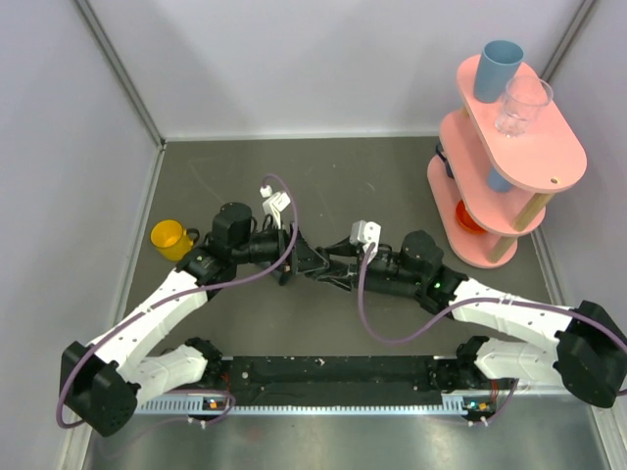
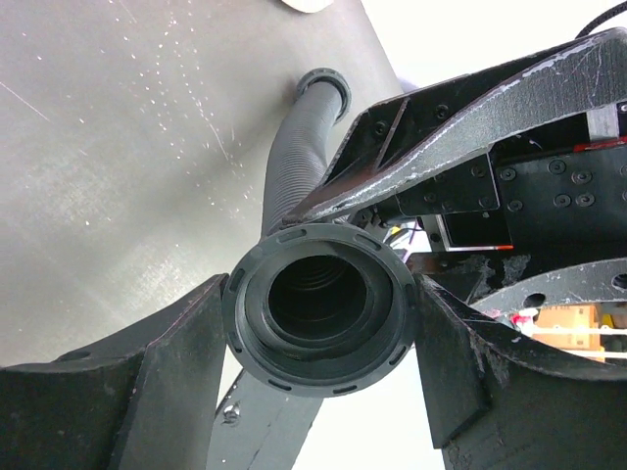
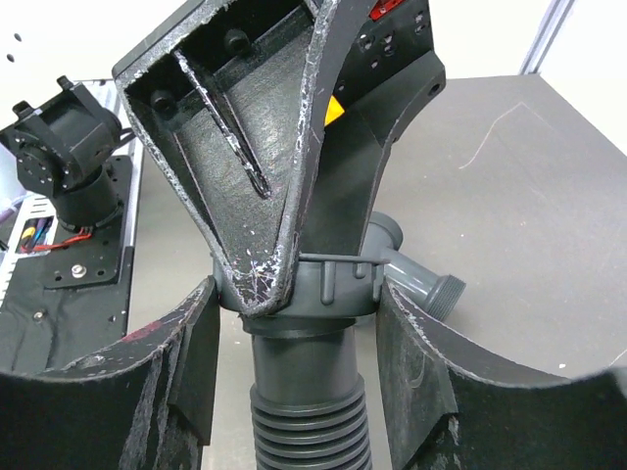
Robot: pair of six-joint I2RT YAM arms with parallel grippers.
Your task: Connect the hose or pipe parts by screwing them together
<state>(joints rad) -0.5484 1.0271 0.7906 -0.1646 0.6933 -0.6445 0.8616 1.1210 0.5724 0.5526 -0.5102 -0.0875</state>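
— Why are both claws on the same piece?

— I read it as a shared hold, so the end neither sags nor spins. The left claw (image 2: 318, 294) stands fairly wide, yet its fingers (image 2: 167, 372) press both flanks of the collar (image 2: 257, 338) of the hose (image 2: 294, 166). The open mouth faces that claw's own camera.

— And the right claw (image 3: 297, 299)?

— It comes in from the opposite side and is pinched around the rim just above the ribbing. Both pads look to touch it, so I count it as gripping.

— Where is the fitting (image 3: 421, 284)?

— Just beside that collar, with its threaded branch poking out to the right. The left claw's finger hides the joint, so I cannot tell whether it is threaded on or only lying behind.

— The rest of the hose?

— It bends away and hangs in the air, its far collar (image 2: 324, 85) free.

— Anything beyond?

— A yellow cup (image 1: 169, 238) sits to the left. Well apart at the back right, a pink rack (image 1: 549, 162) carries a blue cup (image 1: 500, 69) and a clear glass (image 1: 524, 106).
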